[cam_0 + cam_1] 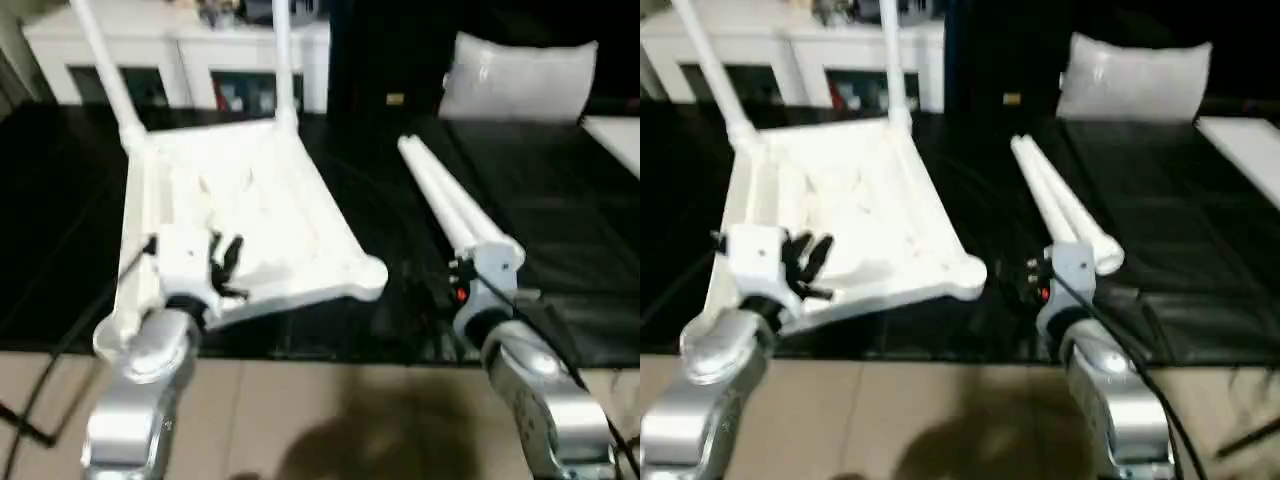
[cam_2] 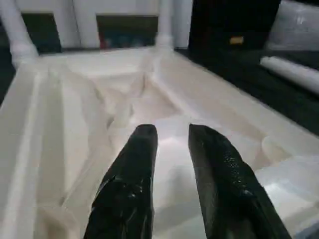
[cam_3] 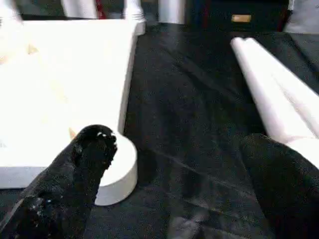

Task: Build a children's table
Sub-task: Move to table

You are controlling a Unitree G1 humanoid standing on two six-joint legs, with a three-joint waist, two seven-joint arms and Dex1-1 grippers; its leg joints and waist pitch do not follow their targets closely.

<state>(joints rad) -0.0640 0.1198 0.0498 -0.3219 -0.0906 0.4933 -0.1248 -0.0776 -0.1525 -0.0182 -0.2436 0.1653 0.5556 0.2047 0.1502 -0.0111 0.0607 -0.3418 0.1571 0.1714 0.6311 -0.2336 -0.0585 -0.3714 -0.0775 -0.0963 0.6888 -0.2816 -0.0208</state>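
upright legs (image 1: 100, 50) cut off above; cabinet (image 1: 180, 60) contents blurred

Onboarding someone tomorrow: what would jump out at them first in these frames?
The white table top lying upside down on the black mat, ribbed underside up, with two legs already standing in its far corner sockets. Next, two loose legs lying side by side on the mat to its right. The left gripper hovers over the top's near edge; the right gripper stands wide open between the top and the loose legs.

A grey cushion (image 1: 520, 78) lies on black matting (image 1: 560, 250) near what seems a white cabinet (image 1: 180, 55).
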